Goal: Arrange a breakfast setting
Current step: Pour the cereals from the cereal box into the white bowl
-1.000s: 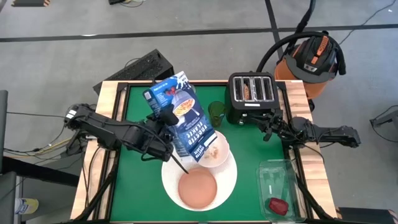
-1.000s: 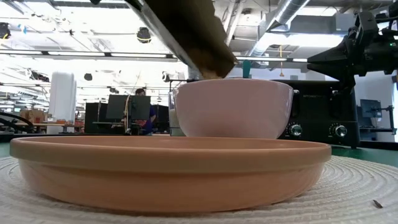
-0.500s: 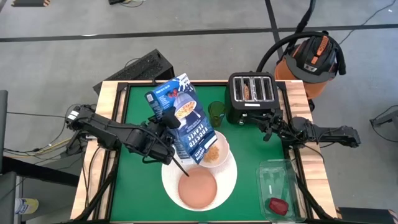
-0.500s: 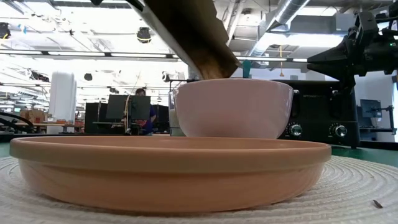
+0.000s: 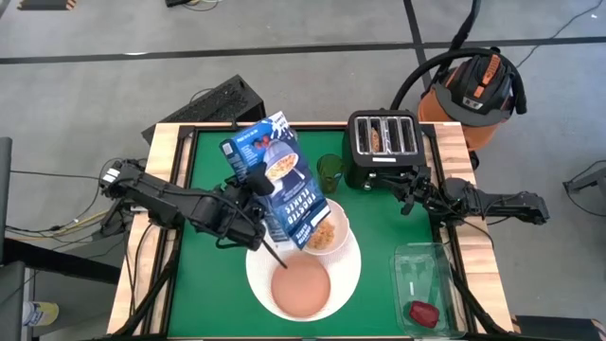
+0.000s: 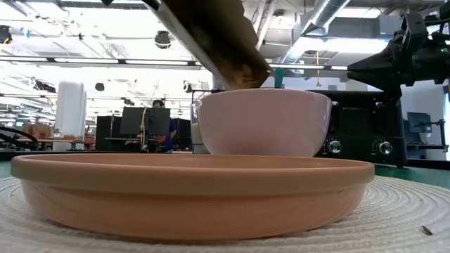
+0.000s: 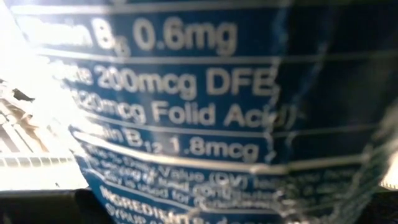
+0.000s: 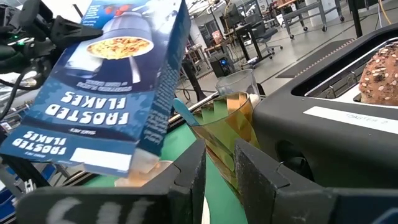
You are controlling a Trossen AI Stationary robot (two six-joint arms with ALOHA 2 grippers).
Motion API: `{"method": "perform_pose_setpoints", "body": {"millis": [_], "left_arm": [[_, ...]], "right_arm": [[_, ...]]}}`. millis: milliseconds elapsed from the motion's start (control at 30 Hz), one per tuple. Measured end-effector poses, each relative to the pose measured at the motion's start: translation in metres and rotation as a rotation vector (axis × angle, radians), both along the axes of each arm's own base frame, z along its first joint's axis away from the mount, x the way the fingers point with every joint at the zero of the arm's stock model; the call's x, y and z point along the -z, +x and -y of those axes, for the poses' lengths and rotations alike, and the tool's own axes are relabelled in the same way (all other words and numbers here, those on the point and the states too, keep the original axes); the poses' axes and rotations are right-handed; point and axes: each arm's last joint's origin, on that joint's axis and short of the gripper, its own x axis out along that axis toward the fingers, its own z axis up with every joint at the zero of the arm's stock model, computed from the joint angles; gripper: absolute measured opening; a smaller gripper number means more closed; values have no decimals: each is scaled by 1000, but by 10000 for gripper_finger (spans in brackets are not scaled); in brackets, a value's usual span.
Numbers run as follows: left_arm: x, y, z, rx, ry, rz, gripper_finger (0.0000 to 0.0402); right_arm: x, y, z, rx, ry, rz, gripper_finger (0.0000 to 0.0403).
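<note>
My left gripper (image 5: 252,189) is shut on the blue cereal box (image 5: 280,180), which is tipped with its open end (image 6: 235,60) over the white bowl (image 5: 328,233). The bowl holds tan flakes and stands on the large round white plate (image 5: 352,270), behind the salmon-pink plate (image 5: 301,286). A thin dark part of my left arm reaches over the white plate's left rim. My right gripper (image 8: 219,171) is open by a narrow gap and empty, right of the toaster's front. A brown seeded bread (image 8: 380,74) sits in a toaster slot. The dark-red item (image 5: 421,313) lies in the clear tray. My left gripper holds the cereal box about midway along its length, on the side panel facing the table's left (image 5: 258,186). It comes level from the left. The box's printed side panel (image 7: 205,112) fills the wrist view and hides the fingers. The box is lifted clear, open end down over the bowl.
The black four-slot toaster (image 5: 383,148) stands at the far right, with a green cup (image 5: 329,170) on its left. The clear plastic tray (image 5: 424,282) lies at the near right. Green table shows left of the plates. An orange shop vacuum (image 5: 478,85) stands beyond the table.
My left gripper has tipped the cereal box a little further and shifted it slightly toward the bowl. Flakes have fallen from its open end, and the heap in the bowl has grown.
</note>
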Motion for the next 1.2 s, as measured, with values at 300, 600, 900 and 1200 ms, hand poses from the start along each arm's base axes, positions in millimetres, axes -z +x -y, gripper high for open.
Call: {"method": "perform_pose_setpoints", "body": {"millis": [300,600,900,1200], "left_arm": [[-1,0,-3,-13,-10,11,231],[0,0,-4,-14,-30,2,231],[1,-1,-6,-25,-51,1,231],[1,1,-6,-27,-62,12,231]], "right_arm": [[0,0,0,0,0,0,107],[0,0,0,0,0,0,107],[0,0,0,0,0,0,107],[0,0,0,0,0,0,107]]}}
